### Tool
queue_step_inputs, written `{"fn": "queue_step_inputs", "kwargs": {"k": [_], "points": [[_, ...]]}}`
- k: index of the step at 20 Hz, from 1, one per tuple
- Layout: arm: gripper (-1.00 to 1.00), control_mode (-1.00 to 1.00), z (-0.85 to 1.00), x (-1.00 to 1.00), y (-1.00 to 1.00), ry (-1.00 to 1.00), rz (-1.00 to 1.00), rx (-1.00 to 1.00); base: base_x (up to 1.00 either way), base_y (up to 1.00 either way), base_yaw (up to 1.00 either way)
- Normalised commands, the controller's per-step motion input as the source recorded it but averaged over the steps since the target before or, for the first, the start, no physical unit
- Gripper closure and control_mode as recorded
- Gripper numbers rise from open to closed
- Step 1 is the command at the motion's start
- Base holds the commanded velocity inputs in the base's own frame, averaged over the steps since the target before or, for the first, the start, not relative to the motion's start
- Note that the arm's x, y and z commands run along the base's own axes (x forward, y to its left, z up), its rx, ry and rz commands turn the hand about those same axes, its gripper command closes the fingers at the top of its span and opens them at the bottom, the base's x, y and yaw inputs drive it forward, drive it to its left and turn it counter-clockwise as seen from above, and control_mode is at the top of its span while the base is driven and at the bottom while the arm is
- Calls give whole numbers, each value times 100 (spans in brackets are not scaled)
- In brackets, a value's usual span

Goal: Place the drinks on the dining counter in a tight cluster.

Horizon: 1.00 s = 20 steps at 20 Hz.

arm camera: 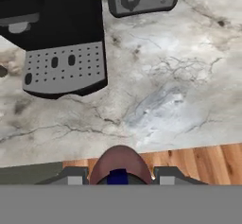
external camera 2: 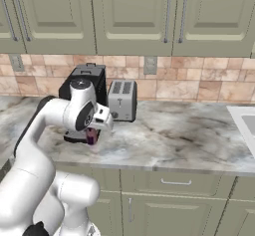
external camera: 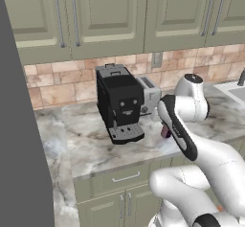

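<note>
End effector (arm camera: 118, 176) clamped narrow on the small red bottle (arm camera: 119, 164) at bottom centre — bottle upright between the fingers, coffee machine (arm camera: 56, 38) upper left, table (arm camera: 179, 86) below.

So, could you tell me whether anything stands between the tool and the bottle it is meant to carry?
Nothing visible does: the tool is shut on the small dark red bottle, held above the marble counter in front of the coffee machine.

Small red bottle (arm camera: 119, 164) with blue cap, upright between the pincer (arm camera: 119, 176) fingers, above the marble counter edge.
</note>
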Motion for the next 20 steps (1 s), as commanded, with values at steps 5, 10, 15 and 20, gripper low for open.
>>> {"fn": "queue_step_inputs", "kwargs": {"k": [5, 10, 15, 20], "points": [[100, -100, 97, -31, -28, 0, -3, 0, 0, 0, 0], [100, -100, 69, -45, -2, 3, -9, 0, 0, 0, 0], [100, -100, 45, -67, 0, -3, -1, 0, 0, 0, 0], [100, -100, 0, -3, 0, 0, 0, 0, 0, 0, 0]]}}
